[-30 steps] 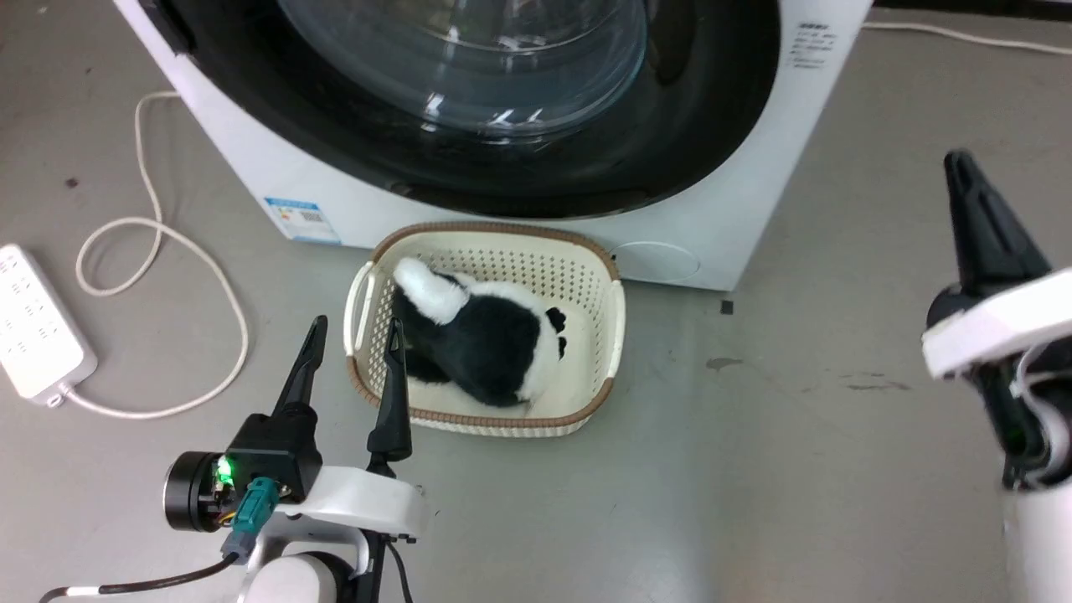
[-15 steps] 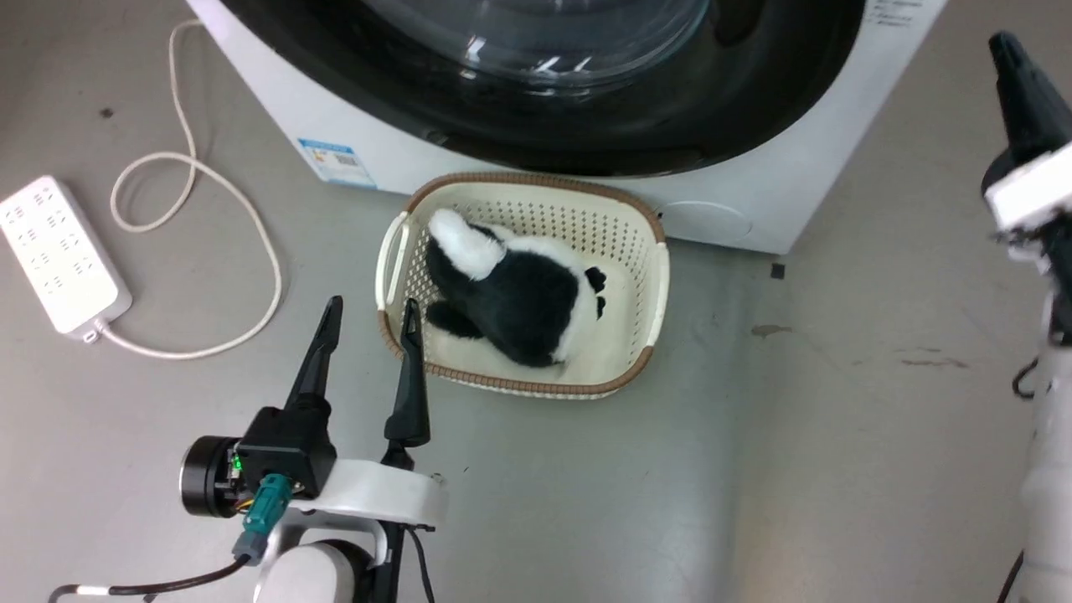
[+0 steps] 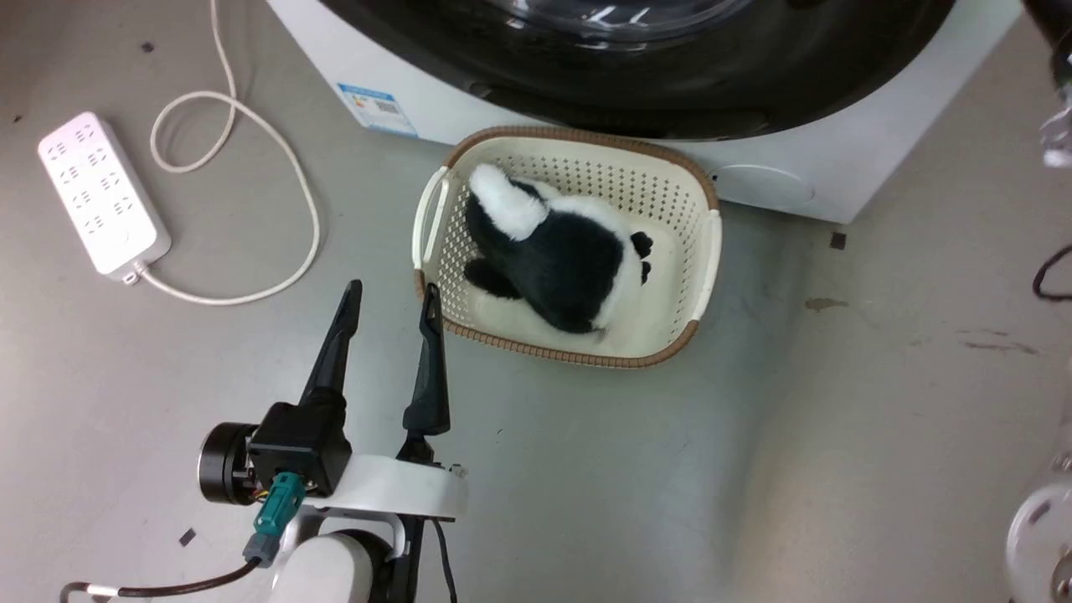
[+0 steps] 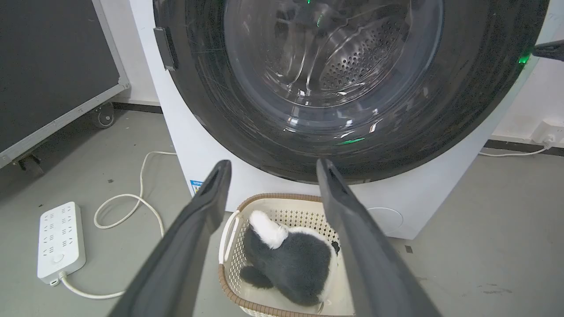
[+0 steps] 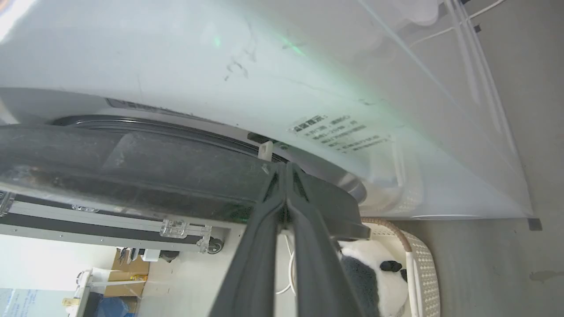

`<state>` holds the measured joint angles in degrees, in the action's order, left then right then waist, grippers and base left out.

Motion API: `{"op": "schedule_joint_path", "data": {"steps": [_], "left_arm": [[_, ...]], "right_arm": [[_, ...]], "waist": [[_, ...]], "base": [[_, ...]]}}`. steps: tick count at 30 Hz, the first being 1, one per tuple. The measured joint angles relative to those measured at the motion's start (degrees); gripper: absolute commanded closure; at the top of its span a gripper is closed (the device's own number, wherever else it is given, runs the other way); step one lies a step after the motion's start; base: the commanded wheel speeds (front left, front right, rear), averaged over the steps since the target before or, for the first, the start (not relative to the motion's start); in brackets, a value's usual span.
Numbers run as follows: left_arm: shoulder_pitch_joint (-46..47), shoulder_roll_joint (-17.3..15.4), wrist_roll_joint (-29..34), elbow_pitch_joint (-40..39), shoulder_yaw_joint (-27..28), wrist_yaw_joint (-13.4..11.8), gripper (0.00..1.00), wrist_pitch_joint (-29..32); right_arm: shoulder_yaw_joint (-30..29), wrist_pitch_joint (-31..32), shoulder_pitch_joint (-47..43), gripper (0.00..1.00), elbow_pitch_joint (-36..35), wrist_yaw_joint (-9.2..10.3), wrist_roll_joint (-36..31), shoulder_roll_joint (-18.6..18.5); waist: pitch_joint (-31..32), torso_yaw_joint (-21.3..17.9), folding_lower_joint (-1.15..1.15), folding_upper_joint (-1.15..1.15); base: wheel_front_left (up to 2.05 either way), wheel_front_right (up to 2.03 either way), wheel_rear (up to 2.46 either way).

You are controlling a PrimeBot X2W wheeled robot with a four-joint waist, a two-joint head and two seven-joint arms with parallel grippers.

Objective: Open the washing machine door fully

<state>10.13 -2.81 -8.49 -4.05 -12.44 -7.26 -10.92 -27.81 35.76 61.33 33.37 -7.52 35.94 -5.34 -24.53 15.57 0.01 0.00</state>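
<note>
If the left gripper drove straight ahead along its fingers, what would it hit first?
Probably the lower rim of the large round glossy black washing machine door. The open left gripper aims there, and its line seems to pass above the cream perforated plastic basket. Depth is hard to judge.

The left gripper has long black tapered fingers, a black housing, white wrist shell, teal connector and black cable.

Soft, even light leaves white glare streaks on the washing machine door.
</note>
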Motion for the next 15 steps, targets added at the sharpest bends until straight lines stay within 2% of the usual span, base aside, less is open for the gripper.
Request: {"op": "schedule_joint_path", "data": {"steps": [7, 15], "left_arm": [[0.67, 0.00, -0.37, -0.21, -1.09, -0.73, 0.00, -0.82], [1.61, -0.01, -1.31, -0.60, -2.21, -1.64, 0.00, -1.83]], "right_arm": [[-6.08, 6.56, 8.00, 1.00, 6.53, 0.00, 0.22, -0.13], [-11.85, 13.13, 13.98, 1.00, 9.87, 0.01, -0.47, -0.05]], "waist": [[-1.87, 1.45, 0.00, 0.00], [-3.77, 2.85, 0.00, 0.00]], "base": [[0.00, 0.00, 0.00], [0.00, 0.00, 0.00]]}}
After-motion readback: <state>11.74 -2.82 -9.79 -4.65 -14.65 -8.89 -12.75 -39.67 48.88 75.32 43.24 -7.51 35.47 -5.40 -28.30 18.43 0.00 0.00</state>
